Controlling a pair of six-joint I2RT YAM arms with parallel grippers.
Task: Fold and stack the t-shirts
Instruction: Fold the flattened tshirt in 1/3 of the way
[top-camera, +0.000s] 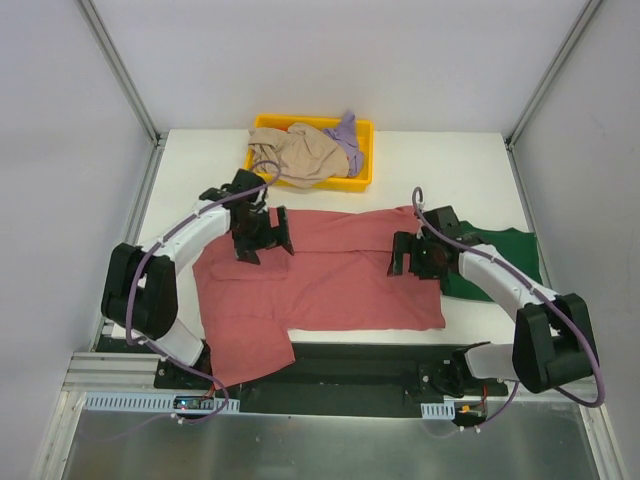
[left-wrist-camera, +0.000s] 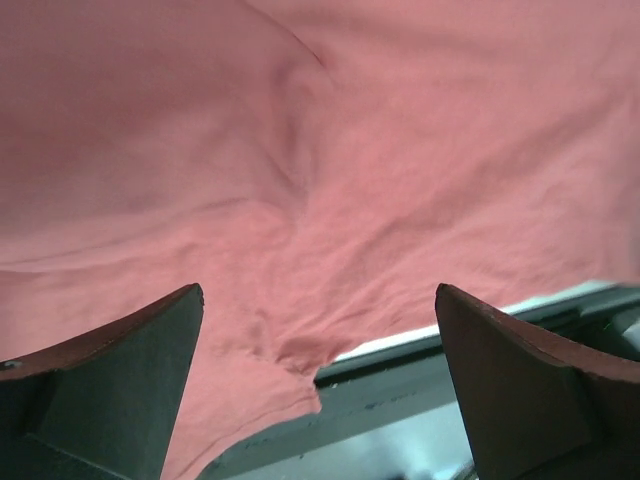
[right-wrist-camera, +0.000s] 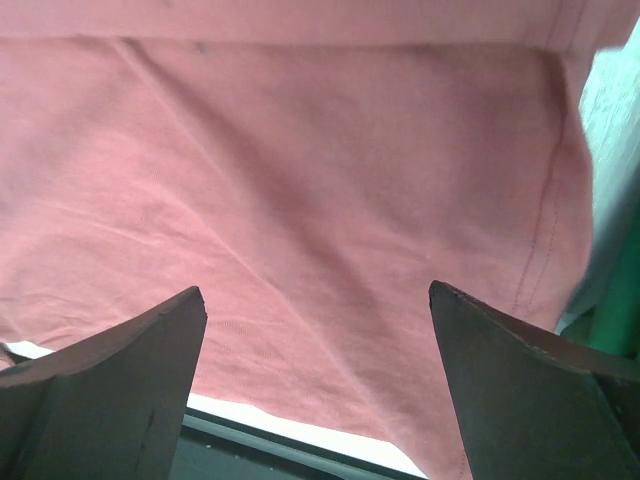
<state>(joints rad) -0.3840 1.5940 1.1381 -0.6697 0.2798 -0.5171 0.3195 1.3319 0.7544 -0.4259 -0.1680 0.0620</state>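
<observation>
The rose-red t-shirt (top-camera: 330, 275) lies spread across the middle of the table, one sleeve hanging over the near edge at the left. It fills the left wrist view (left-wrist-camera: 300, 150) and the right wrist view (right-wrist-camera: 300, 180). My left gripper (top-camera: 265, 240) is open above the shirt's upper left part. My right gripper (top-camera: 412, 256) is open above its right part. Neither holds cloth. The dark green t-shirt (top-camera: 500, 255) lies folded at the right, partly under my right arm. The beige t-shirt (top-camera: 300, 155) and the lavender t-shirt (top-camera: 347, 135) are bunched in the tray.
A yellow plastic tray (top-camera: 365, 175) stands at the back middle of the white table (top-camera: 440, 165). The table's near edge and a dark rail (top-camera: 380, 365) run below the red shirt. Metal frame posts stand at both back corners.
</observation>
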